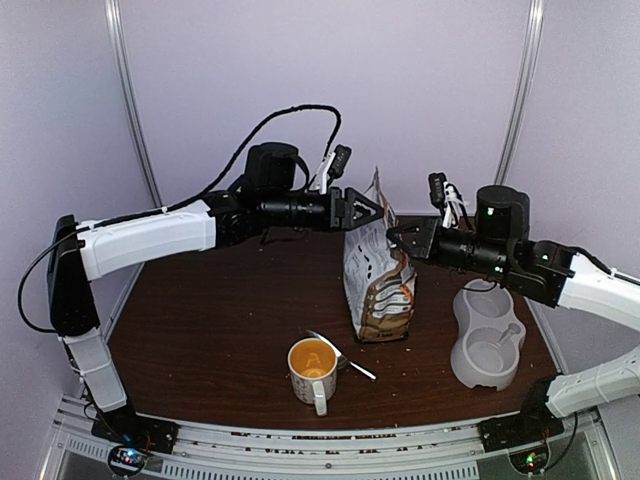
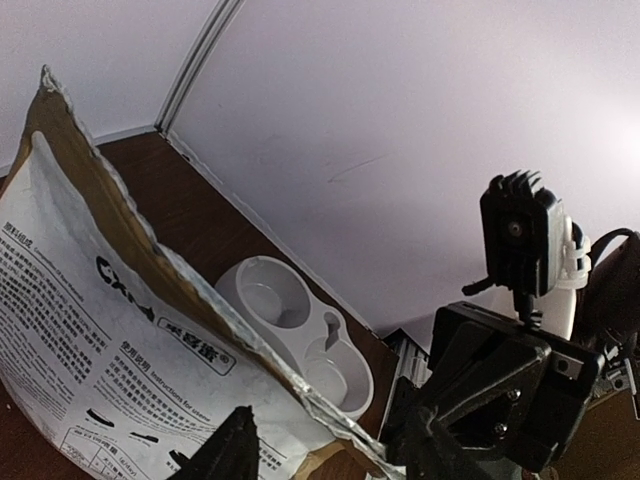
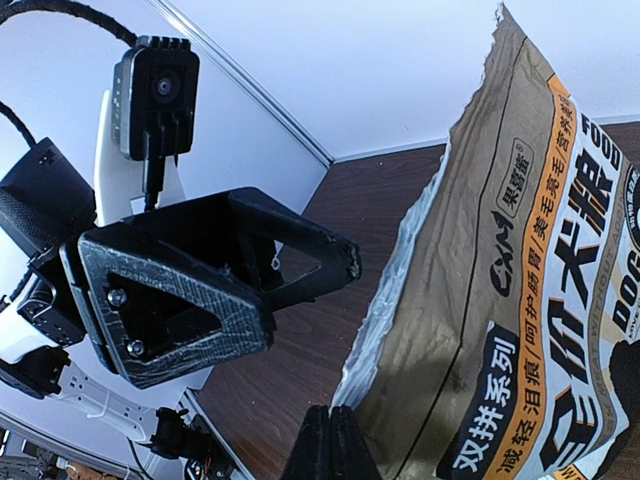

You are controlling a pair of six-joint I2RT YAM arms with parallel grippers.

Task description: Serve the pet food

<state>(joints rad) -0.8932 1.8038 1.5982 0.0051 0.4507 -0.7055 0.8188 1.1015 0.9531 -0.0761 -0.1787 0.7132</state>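
The white, tan and orange pet food bag stands upright at the table's middle, its top torn open. No kibble shows; the bag's inside is hidden. My left gripper is open at the bag's top left, and in the left wrist view the torn foil edge of the bag runs between its spread fingers. My right gripper is at the bag's upper right edge. In the right wrist view its fingers are pressed together on the silver edge of the bag.
A white double-bowl feeder sits right of the bag and also shows in the left wrist view. An orange-lined white mug stands in front of the bag, with a metal spoon beside it.
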